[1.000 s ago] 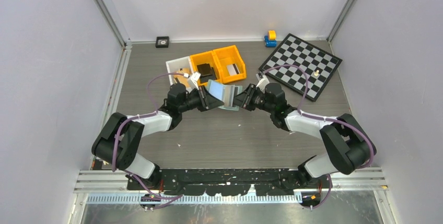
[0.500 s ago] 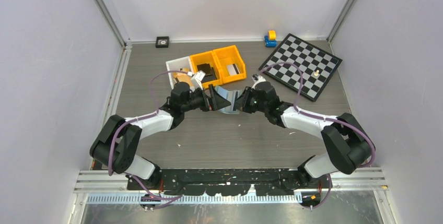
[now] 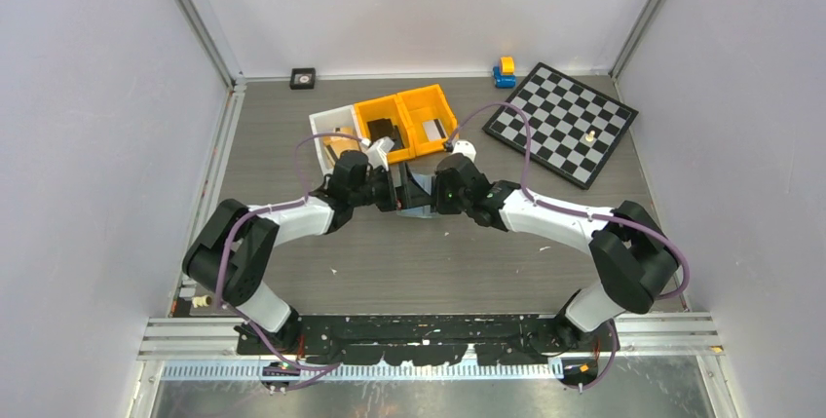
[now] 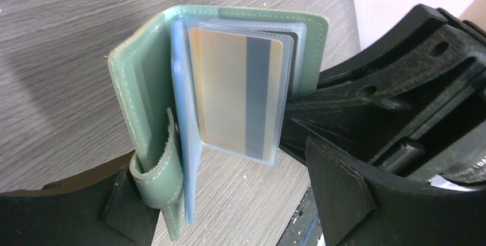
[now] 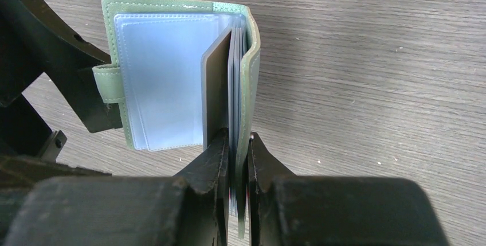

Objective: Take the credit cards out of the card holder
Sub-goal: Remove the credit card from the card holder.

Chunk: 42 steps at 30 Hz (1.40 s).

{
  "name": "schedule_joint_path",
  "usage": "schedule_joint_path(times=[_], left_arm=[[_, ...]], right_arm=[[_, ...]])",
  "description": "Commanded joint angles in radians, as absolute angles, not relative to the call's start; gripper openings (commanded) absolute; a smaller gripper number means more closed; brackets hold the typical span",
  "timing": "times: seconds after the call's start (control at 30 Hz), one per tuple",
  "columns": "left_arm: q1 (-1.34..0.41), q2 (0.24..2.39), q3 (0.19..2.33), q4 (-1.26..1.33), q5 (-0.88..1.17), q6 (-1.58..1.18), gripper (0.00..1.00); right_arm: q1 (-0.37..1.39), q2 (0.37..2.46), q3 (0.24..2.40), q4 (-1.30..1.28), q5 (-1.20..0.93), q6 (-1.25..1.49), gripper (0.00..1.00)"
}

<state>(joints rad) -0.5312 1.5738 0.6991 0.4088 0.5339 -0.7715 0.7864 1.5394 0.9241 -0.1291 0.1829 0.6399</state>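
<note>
left tool (image 4: 235,195) now spread wide, right tool (image 5: 236,153) still pinching card holder (image 5: 172,79)

You get bare tabletop (image 3: 419,262) on the near side of the card holder (image 3: 418,185); left claw (image 3: 394,189) and right claw (image 3: 434,191) close off its flanks, and orange bins (image 3: 429,111) crowd just behind.

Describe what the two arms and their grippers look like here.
Both arms are alike: the left arm and right arm have white link shells between bulky black joint housings. A loose purple cable loops along each one. The left gripper and right gripper are matte black, with flat wedge-shaped fingers, scuffed at the edges.
</note>
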Motion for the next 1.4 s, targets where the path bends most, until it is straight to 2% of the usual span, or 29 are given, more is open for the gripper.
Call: schedule_joint_path(times=[0.0,0.23,0.4,0.57,0.8,0.9,1.03,1.37], left_arm=[[-0.535,1.575,0.757,0.328,0.467,-0.731,0.84],[-0.53,1.573,0.795,0.176,0.367,-0.7,0.82],[-0.516,1.592,0.784,0.221,0.41,-0.725,0.68],[-0.509,1.604,0.751,0.356,0.506,-0.758,0.78],[-0.489,1.687,0.771,0.382,0.56,-0.827,0.73],[-0.477,1.657,0.751,0.363,0.524,-0.818,0.73],[-0.468,1.602,0.74,0.304,0.463,-0.788,0.73],[-0.45,1.648,0.753,0.327,0.499,-0.805,0.83]], right_arm=[[0.796,1.515,0.948,-0.101,0.213,0.619,0.01],[0.796,1.496,0.965,-0.179,0.329,0.626,0.01],[0.796,1.499,0.98,-0.213,0.36,0.63,0.0],[0.797,1.566,1.059,-0.308,0.404,0.627,0.0],[0.801,1.813,1.324,-0.656,0.624,0.699,0.0],[0.8,1.883,1.387,-0.716,0.634,0.712,0.0],[0.8,1.869,1.367,-0.677,0.585,0.703,0.0],[0.78,1.585,1.074,-0.303,0.333,0.646,0.0]])
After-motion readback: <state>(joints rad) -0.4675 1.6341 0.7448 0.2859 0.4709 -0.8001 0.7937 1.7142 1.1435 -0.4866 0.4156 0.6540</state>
